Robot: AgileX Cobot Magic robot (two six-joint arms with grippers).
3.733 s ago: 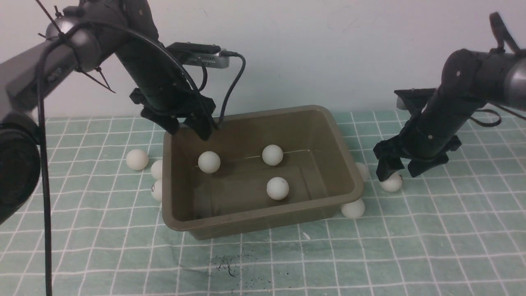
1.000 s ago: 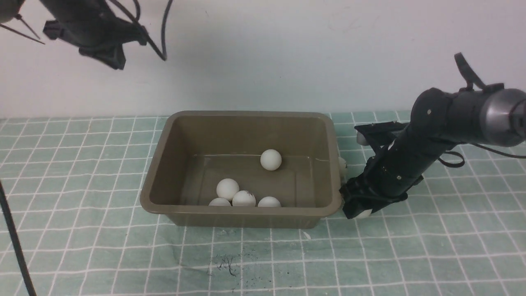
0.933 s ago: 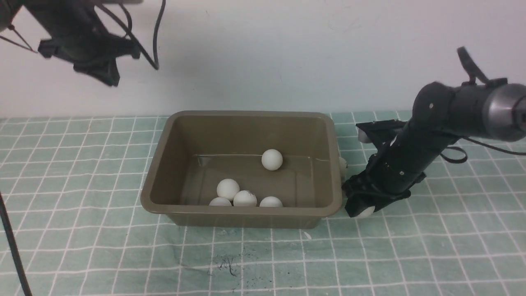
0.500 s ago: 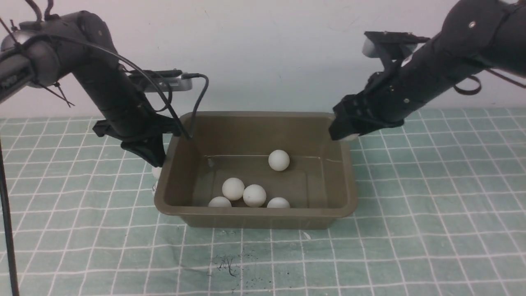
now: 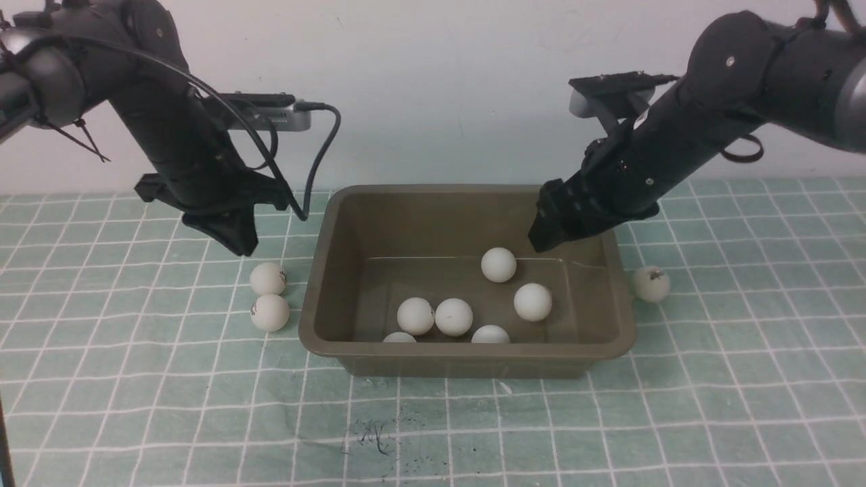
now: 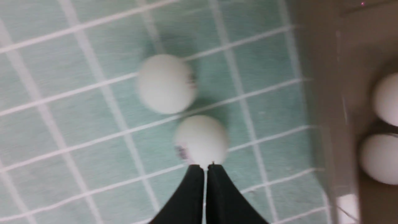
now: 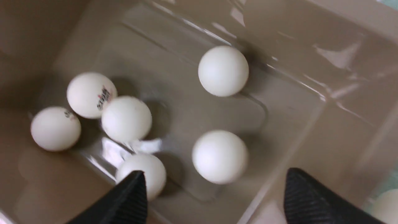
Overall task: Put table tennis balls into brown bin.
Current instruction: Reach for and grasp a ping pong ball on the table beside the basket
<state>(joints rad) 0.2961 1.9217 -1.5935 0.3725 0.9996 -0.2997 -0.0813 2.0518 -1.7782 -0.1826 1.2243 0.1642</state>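
Observation:
The brown bin (image 5: 467,352) sits mid-table with several table tennis balls (image 5: 498,264) inside; the right wrist view shows them spread over its floor (image 7: 223,71). My right gripper (image 5: 541,240) hangs open over the bin's right back part, nothing between its fingers (image 7: 214,175). Two balls (image 5: 268,278) (image 5: 270,312) lie on the cloth left of the bin. My left gripper (image 5: 237,243) is shut and empty just above and behind them. In the left wrist view its tips (image 6: 203,166) point at the nearer ball (image 6: 201,141). One ball (image 5: 651,283) lies right of the bin.
A green checked cloth (image 5: 203,406) covers the table, with a white wall behind. In the left wrist view the bin's wall (image 6: 323,93) stands close beside the two loose balls. A cable hangs from the left arm near the bin's back left corner.
My right gripper rose from beside the bin with a ball, moved over the bin and opened; one more ball lies inside. The left arm came down left of the bin. The bin shifted right.

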